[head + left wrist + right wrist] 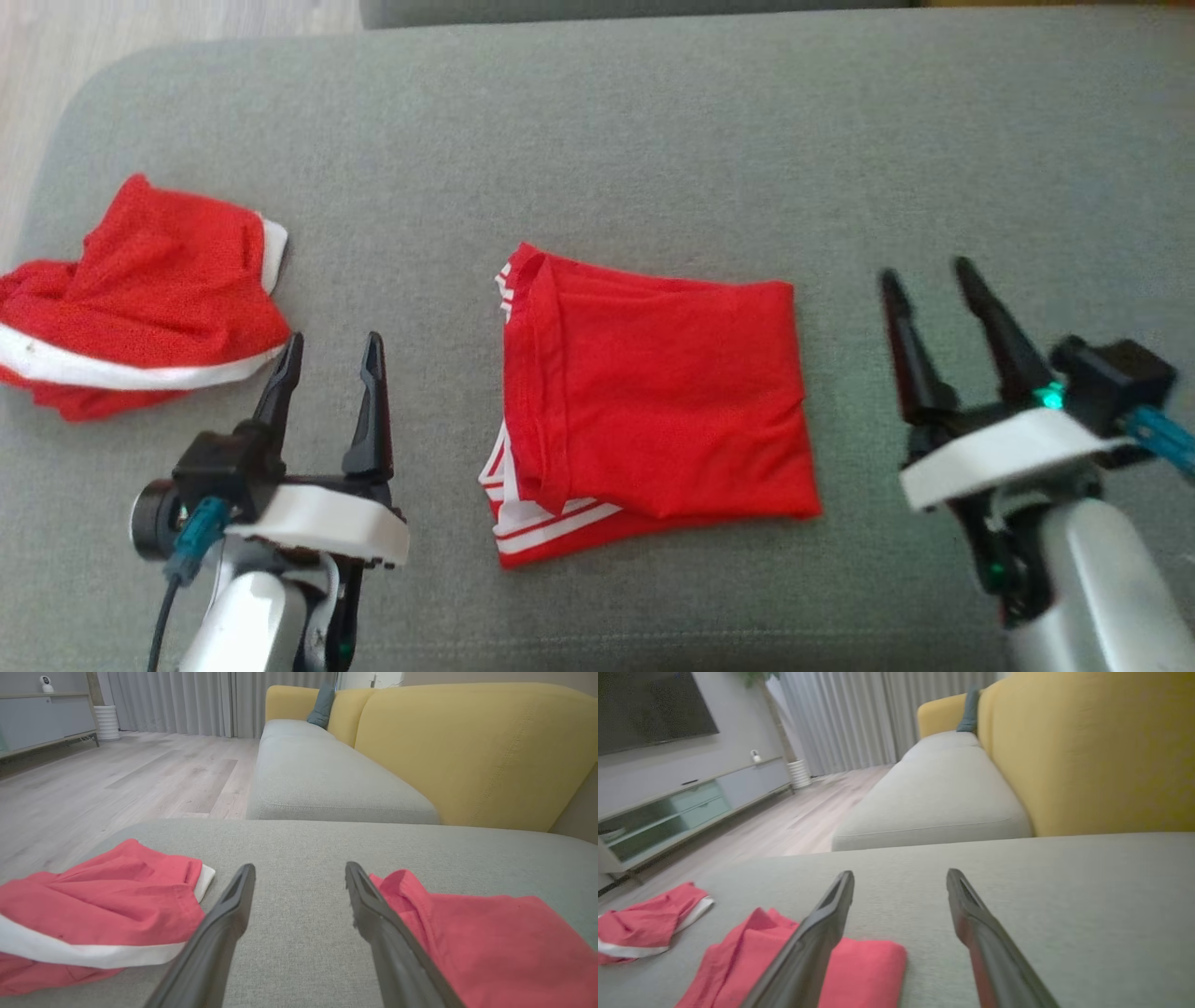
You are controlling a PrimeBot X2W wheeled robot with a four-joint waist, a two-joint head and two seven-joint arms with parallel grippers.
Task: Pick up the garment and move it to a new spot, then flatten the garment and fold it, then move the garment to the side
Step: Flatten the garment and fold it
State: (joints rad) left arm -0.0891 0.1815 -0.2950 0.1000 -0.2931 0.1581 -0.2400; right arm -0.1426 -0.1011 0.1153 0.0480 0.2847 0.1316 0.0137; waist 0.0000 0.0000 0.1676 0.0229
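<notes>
The left claw and right claw gape empty.

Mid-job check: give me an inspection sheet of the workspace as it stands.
Surface: grey fabric sofa cushion, smooth.
Job's things: folded red garment with white stripes, lying flat mid-cushion, between the grippers.
Clutter: crumpled red garment with white band, at the left end.
Grippers: left gripper and right gripper both open, holding nothing.
Cables: teal cable at left wrist, blue cable at right wrist, both clear of cloth.
Surroundings: yellow sofa backrest, pale wooden floor, grey curtains.
</notes>
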